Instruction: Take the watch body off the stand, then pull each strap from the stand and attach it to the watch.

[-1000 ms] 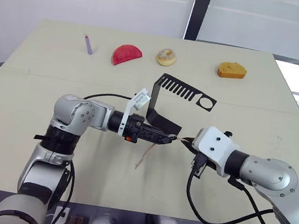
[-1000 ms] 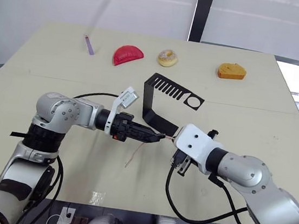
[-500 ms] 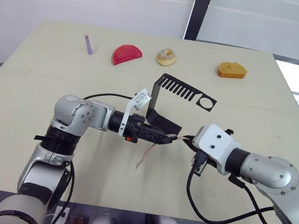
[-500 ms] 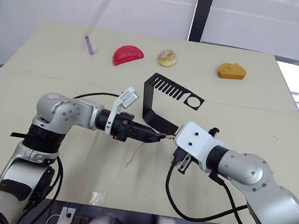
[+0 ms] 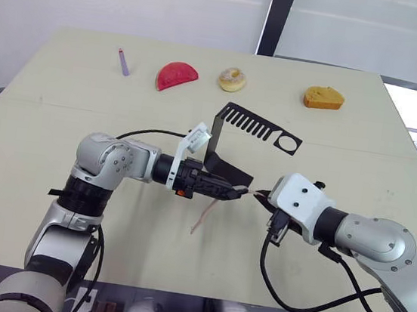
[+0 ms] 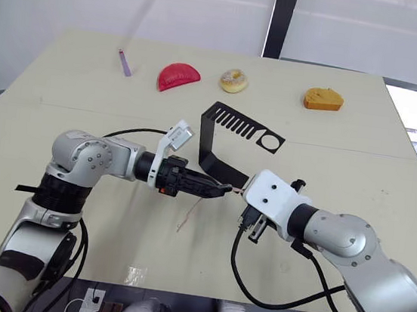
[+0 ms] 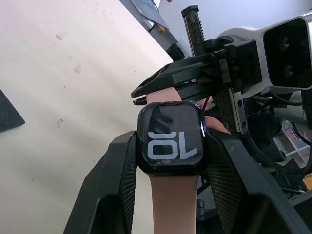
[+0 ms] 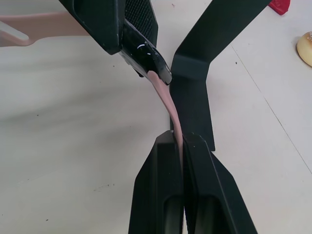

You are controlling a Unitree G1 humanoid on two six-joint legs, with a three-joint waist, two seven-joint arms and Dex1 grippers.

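— Straps first: where's the second one?

— Pinched in the right pincer (image 8: 181, 146), closed flat on it, running straight to the watch body (image 7: 173, 137).

— And that?

— Clamped in the left pincer (image 7: 170, 165) (first strap (image 5: 202, 218) dangling), above the worktop (image 5: 62, 108), beside the stand (image 5: 229, 139).

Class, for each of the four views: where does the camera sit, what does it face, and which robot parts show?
Left and right eye views: on the head, facing down over the table, both arms, the stand.
Left wrist view: on the left wrist, facing the watch body between its fingers.
Right wrist view: on the right wrist, facing a strap pinched in its fingers.
Shared: both wrist views show the watch body.
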